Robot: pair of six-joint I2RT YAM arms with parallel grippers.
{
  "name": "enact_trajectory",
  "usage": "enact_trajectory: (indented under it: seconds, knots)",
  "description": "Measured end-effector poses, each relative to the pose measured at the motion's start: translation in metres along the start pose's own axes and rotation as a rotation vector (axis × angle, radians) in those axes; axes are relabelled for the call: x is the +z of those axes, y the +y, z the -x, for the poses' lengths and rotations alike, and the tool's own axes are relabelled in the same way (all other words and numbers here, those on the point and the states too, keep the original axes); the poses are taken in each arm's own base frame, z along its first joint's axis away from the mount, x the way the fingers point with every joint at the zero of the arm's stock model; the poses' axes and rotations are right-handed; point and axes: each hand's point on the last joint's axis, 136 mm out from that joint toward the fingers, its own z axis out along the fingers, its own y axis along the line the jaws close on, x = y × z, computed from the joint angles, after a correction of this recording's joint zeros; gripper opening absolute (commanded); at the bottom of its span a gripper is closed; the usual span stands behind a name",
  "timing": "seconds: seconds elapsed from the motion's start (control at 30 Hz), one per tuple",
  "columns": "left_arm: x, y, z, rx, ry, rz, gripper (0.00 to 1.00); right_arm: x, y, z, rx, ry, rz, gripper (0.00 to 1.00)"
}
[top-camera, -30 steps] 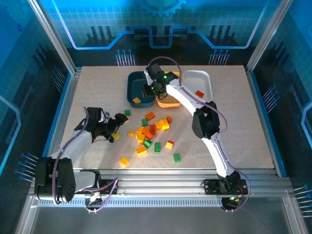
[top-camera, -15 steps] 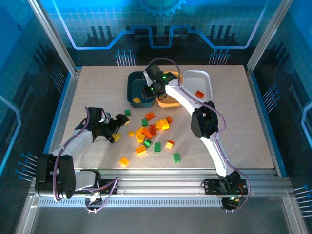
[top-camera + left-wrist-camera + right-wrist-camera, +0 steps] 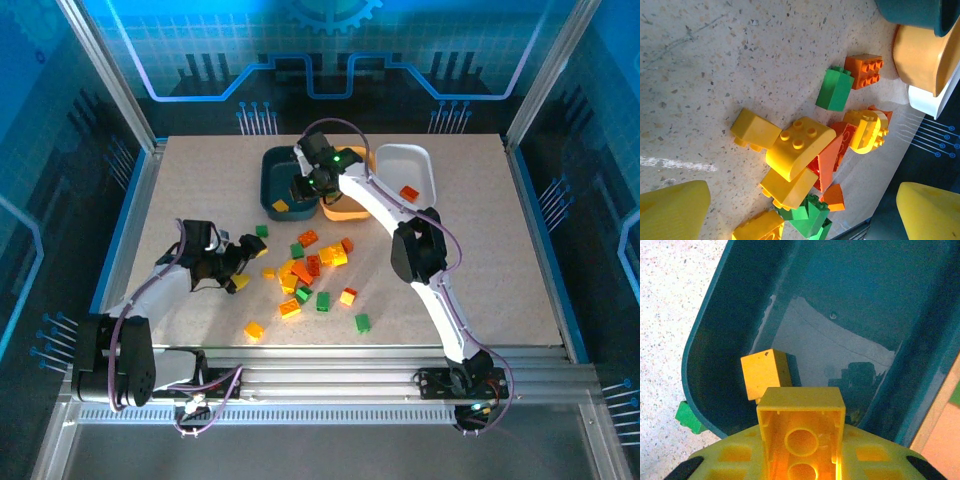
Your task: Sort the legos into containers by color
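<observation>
right hand [image 3: 305,186] clamped on yellow brick [image 3: 801,405] | held still over teal tray [image 3: 705,347], upper centre, one yellow already inside: drop due | left hand [image 3: 240,262] apart, barely shifted, beside pile [image 3: 312,265] mid-frame

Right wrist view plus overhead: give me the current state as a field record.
right hand: shut on held yellow brick, hollow side to camera
position: above teal tray
teal tray contents: second yellow brick
white tray: one red brick
left hand: open, empty, beside the brick pile
unsorted: mixed yellow, green and red bricks on the table
</observation>
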Motion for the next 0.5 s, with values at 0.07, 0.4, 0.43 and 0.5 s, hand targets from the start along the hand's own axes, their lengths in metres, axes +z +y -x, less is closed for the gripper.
enact_trajectory:
  seconds: [0.07, 0.4, 0.43, 0.5]
  knots:
    - [0.0, 0.0001, 0.0, 0.001, 0.0, 0.0, 0.97, 0.0017, -0.0005, -0.0009, 0.0, 0.003, -0.001, 0.24]
    - [0.0005, -0.0003, -0.001, 0.005, 0.003, 0.0, 0.99, 0.0077, -0.0004, -0.0055, 0.012, 0.022, 0.006, 0.58]
    - [0.0004, -0.0004, -0.001, 0.005, 0.003, 0.0, 0.99, 0.0077, 0.0001, -0.0061, 0.015, 0.025, 0.01, 0.59]
    - [0.0004, -0.0004, -0.001, 0.005, 0.003, 0.0, 0.99, 0.0073, 0.0006, -0.0062, 0.015, 0.026, 0.012, 0.6]
